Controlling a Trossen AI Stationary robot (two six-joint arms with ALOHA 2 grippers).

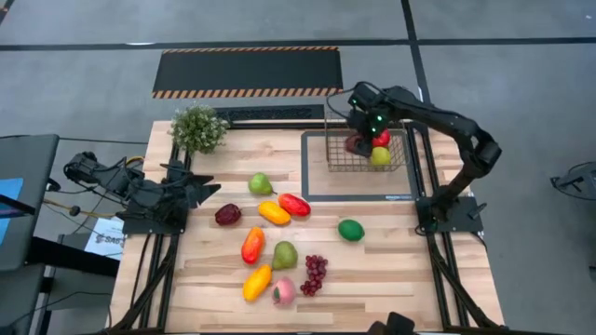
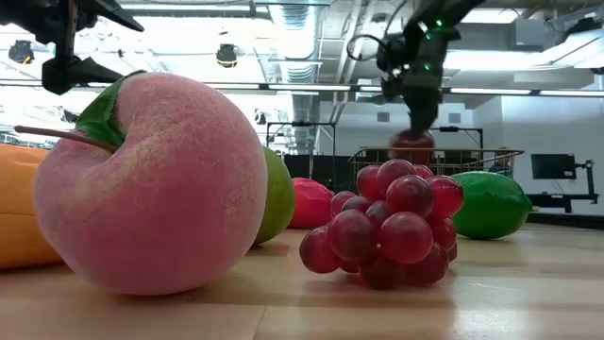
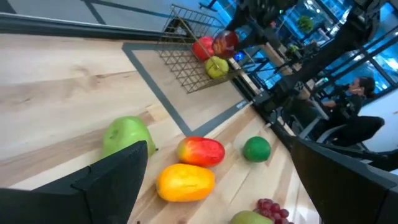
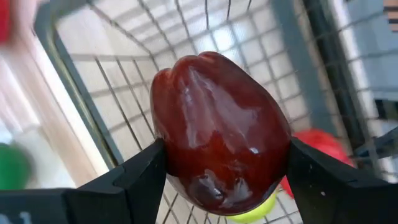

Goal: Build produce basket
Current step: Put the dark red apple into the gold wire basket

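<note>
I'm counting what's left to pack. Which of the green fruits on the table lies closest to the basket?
The round lime: it sits alone just below the grey mat, nearest the basket. The two green pears lie farther left among the other fruit.

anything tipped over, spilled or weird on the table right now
Nothing stands out. The basket sits upright on the grey-framed mat with two fruits inside, and the right gripper holds a dark red fruit in its jaws over it. The other produce lies loose on the table, none at the edge.
</note>
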